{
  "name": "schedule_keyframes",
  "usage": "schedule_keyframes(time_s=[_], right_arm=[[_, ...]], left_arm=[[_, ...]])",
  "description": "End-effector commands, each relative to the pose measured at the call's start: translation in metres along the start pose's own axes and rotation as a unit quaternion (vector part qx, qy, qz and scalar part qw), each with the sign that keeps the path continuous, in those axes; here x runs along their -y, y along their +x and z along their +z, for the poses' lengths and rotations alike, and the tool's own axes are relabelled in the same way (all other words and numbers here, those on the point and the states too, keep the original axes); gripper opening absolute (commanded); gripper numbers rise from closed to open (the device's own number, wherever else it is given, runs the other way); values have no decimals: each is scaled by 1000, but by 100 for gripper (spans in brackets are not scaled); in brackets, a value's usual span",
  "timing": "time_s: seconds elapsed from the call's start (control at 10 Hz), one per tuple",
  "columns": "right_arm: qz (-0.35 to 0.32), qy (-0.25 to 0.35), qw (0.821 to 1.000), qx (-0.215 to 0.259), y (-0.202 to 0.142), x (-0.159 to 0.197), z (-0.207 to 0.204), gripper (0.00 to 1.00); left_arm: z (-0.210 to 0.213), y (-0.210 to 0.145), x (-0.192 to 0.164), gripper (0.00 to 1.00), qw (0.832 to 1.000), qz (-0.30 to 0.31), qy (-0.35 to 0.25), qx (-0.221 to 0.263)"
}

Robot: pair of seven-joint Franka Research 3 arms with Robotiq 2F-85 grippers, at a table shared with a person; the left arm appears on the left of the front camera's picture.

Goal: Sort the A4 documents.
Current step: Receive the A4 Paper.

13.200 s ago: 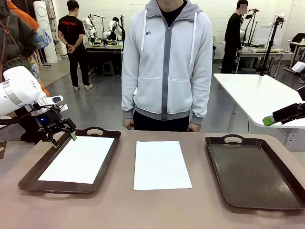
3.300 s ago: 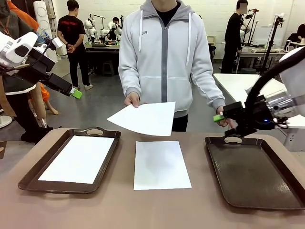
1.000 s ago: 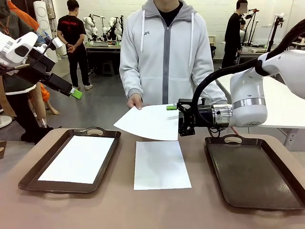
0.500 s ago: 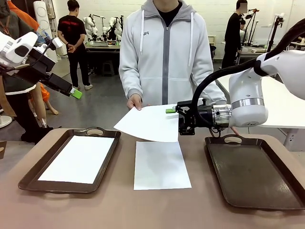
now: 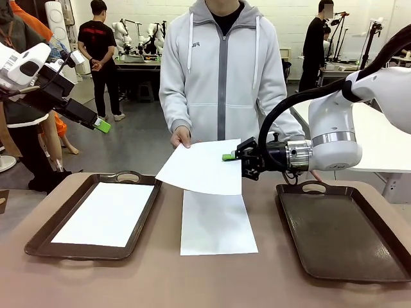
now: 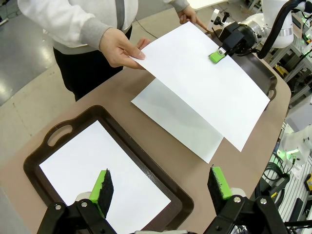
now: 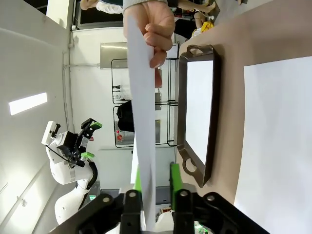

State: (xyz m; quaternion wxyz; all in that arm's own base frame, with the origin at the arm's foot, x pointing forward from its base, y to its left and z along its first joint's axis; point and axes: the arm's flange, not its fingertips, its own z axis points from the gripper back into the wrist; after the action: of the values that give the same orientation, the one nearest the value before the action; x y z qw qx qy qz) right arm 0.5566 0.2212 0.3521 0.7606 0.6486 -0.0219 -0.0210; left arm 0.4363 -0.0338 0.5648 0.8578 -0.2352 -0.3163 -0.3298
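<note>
One raised A4 sheet is hanging in the air above the middle of the table, tilting so that its near edge is dipping lower than its far edge. The person's hand is pinching its far left corner. At the sheet's right edge, the right gripper is clamping down on the paper, with one green pad lying on the top face. In the right wrist view the sheet is running edge-on between the two fingers, which are pressing together on it.

Directly beneath, a second A4 sheet is lying flat on the bare tabletop between the two trays, its far end partly covered from view by the raised one. A third A4 sheet is lying flat inside the left tray, a dark brown handled tray. The right tray, of the same kind, is sitting below the right arm's wrist.

The left gripper is hovering high over the table's left side, well apart from all the paper. Its fingers are standing spread wide, gripping nothing.
</note>
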Motion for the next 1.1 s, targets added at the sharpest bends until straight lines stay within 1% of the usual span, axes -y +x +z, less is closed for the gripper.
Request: schedule_keyframes(time_s=[0.0, 0.1, 0.2, 1.0], right_arm=[[-11, -5, 1000, -10, -2, -1, -3, 5], [-13, -5, 1000, -11, -2, -1, -3, 1], [-12, -4, 1000, -11, -2, -1, -2, 0], [-12, 7, 1000, -8, 4, 2, 4, 0]], left_arm=[[0, 0, 0, 100, 1000, 0, 0, 0], [0, 0, 0, 100, 1000, 0, 0, 0], [0, 0, 0, 100, 1000, 0, 0, 0], [0, 0, 0, 100, 1000, 0, 0, 0]])
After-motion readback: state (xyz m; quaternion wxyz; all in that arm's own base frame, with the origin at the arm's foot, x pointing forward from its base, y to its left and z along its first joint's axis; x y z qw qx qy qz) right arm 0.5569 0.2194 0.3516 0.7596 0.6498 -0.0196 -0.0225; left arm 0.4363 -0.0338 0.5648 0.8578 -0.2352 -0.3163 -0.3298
